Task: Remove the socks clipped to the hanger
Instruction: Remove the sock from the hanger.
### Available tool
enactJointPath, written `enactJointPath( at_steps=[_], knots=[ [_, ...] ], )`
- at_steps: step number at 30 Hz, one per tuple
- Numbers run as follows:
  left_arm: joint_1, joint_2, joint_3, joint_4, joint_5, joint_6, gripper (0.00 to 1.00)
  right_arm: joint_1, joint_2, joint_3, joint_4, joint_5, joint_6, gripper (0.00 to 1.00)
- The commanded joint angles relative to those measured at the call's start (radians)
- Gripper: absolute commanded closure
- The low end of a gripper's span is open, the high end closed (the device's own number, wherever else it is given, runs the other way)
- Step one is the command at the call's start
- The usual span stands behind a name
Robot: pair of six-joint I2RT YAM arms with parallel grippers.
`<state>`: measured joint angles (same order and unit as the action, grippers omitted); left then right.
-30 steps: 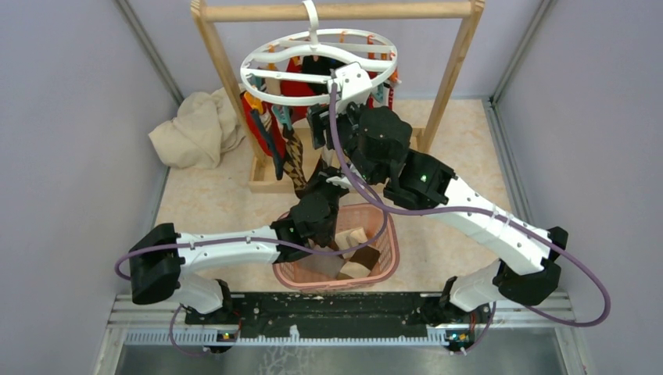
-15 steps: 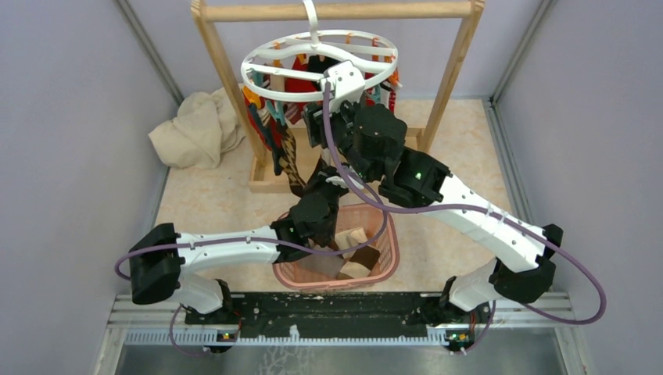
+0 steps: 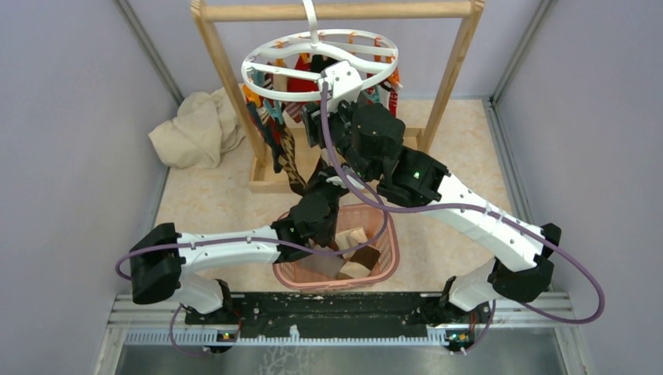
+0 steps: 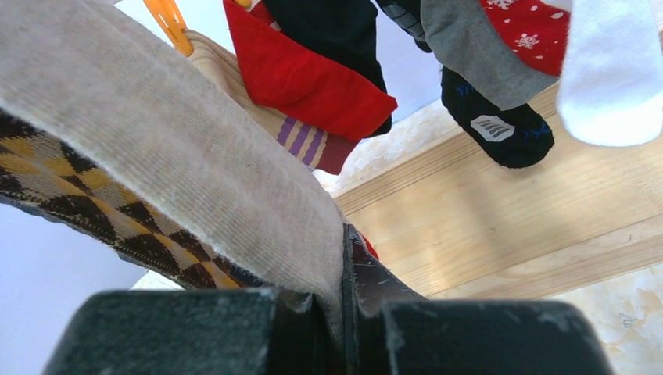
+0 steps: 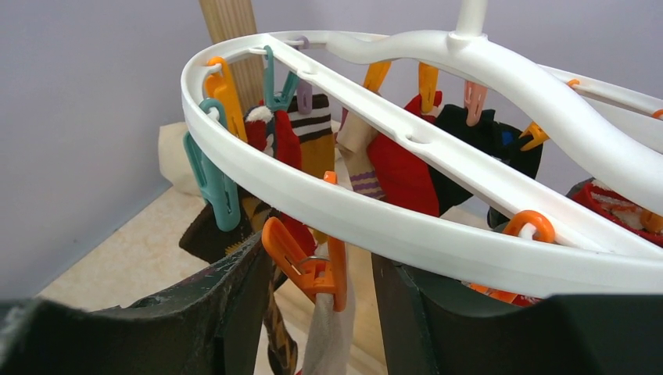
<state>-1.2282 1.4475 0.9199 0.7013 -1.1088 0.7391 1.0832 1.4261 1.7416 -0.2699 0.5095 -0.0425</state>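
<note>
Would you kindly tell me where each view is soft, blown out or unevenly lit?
Top external: even, soft light on the table, no hard shadows. Left wrist: left gripper blurred from closeness, the plain beige sock it pinches sharp, white sock overexposed. Right wrist: right gripper dark and soft, hanger and orange clip crisp.

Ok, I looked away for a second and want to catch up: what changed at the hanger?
The right tool moved a little left along the hanger, and its jaws narrowed on either side of an orange clip without pinching it yet. The left tool stayed shut on a sock, and the arm did not move.
</note>
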Motion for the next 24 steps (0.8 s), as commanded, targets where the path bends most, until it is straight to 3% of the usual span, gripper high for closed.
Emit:
enactJointPath(
  at_steps=[1,6,13,18,24],
  knots=[
    [-0.007,0.002,0.004,0.024,-0.017,0.002,0.97,-0.015,-0.002,0.029,0.094,-0.019,-0.011,0.50],
    [-0.007,-0.024,-0.014,-0.004,-0.008,-0.047,0.97,-0.017,0.011,0.044,0.082,-0.028,0.001,0.50],
    [-0.007,-0.009,-0.010,-0.007,-0.005,-0.046,0.97,-0.017,0.007,0.036,0.093,-0.028,0.003,0.38],
    [-0.007,-0.002,-0.006,-0.006,-0.006,-0.047,0.97,-0.017,-0.003,0.038,0.106,-0.033,-0.001,0.39],
    [-0.007,0.006,-0.006,-0.005,-0.006,-0.048,0.97,-0.017,-0.008,0.040,0.114,-0.042,-0.007,0.46]
  ],
)
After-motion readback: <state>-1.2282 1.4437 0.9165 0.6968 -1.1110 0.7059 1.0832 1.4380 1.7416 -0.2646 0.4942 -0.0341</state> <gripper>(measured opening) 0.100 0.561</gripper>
